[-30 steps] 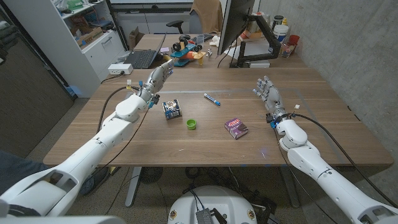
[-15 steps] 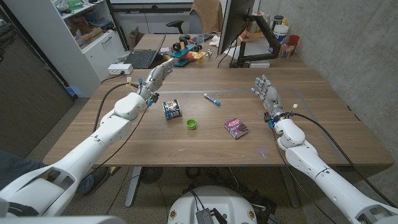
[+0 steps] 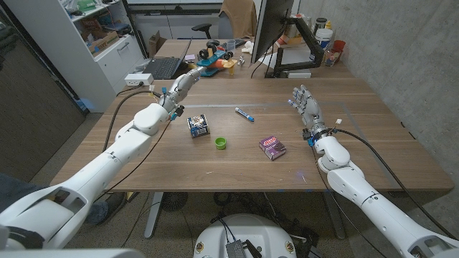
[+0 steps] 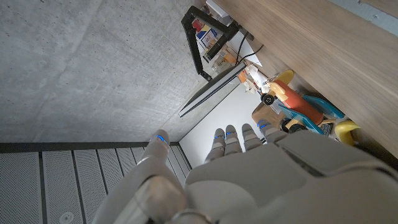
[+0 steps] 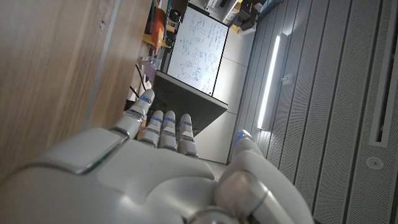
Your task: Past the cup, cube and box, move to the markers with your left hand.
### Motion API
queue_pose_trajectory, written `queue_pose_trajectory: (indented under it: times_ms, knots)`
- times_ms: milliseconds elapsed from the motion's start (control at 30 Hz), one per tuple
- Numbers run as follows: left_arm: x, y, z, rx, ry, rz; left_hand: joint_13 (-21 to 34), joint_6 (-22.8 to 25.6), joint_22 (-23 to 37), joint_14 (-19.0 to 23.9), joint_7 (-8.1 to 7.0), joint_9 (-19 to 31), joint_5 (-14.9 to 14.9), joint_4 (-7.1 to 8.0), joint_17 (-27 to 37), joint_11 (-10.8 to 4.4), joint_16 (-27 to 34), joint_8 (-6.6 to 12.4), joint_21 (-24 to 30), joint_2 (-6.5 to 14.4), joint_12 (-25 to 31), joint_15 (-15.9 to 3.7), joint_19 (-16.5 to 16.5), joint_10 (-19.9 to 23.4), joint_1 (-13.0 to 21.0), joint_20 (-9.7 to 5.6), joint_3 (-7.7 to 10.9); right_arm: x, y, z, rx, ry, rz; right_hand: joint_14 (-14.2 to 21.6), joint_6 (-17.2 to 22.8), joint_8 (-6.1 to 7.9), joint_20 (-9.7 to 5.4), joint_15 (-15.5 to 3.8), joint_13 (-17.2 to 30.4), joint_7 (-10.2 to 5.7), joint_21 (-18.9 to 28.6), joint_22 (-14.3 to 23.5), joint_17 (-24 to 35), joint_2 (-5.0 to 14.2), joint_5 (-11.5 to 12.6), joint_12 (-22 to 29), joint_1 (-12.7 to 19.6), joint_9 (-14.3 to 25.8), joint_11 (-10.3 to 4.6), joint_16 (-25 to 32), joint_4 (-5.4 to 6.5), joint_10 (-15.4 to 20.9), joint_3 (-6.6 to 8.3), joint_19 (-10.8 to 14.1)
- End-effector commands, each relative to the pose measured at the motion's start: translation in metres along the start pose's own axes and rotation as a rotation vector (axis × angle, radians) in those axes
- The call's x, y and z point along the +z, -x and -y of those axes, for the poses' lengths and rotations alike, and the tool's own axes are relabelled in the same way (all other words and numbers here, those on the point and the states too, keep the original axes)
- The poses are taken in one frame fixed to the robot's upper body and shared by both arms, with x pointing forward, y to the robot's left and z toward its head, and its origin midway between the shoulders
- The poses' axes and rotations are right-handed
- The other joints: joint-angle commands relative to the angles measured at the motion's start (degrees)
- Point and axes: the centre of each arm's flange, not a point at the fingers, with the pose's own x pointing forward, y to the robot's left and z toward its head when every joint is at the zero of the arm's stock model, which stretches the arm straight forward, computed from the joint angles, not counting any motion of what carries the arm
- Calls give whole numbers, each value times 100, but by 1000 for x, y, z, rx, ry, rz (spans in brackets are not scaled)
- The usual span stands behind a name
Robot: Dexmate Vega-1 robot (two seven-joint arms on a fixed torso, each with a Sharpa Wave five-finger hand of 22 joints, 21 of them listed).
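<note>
While the left hand [image 3: 181, 84] reaches empty over the table's [image 3: 237, 161] far left, fingers straight and apart, the marker [image 3: 244, 114] lies mid-table, well apart from it. Cube [image 3: 197, 125], green cup [image 3: 221, 142] and box [image 3: 272, 147] sit nearer the robot. Right hand [image 3: 306, 107]: released, fingers spread, holding nothing, right side.

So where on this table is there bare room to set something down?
Bare wood runs along the near edge of the table, below the cube, green cup and box. It is also bare between the marker and right hand. The far edge is crowded.
</note>
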Motion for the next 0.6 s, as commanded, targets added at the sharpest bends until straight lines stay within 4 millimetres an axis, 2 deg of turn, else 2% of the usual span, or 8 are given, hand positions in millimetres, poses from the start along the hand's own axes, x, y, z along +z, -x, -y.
queue_pose_trajectory:
  times_ms: [33,600]
  knots:
    - [7,-7,0,-9,-77,5,16,38,5,20,8,30,29,-23,10,10,22,36,-1,-10,27,-8,-56,32,68,18,13,0,1,-2,0,-1,3,42,77,11,18,14,20,-5,1,10,5,48,-14,23,-8,15,-9,28,-3,54,-2,34]
    - [17,-16,10,-35,-142,16,17,42,6,23,-1,31,28,-55,9,2,21,34,-1,-1,28,-7,-69,43,115,43,27,2,-1,-6,7,-7,21,46,79,9,18,13,17,-10,-3,10,-11,56,-15,24,-13,15,8,30,-8,61,-10,33]
